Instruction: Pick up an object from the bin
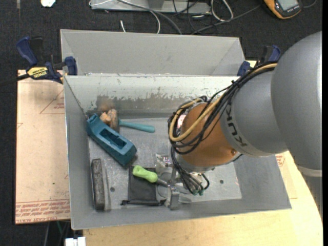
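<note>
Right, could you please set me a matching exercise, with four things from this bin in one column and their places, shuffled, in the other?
Things:
1. blue block
2. grey bar
3. green handle
4. tan lump

Places:
a. far left corner of the bin
b. along the left wall, near the front
c. just beside the gripper
d. left of the middle, lying slantwise

Pairs: 1-d, 2-b, 3-c, 4-a
</note>
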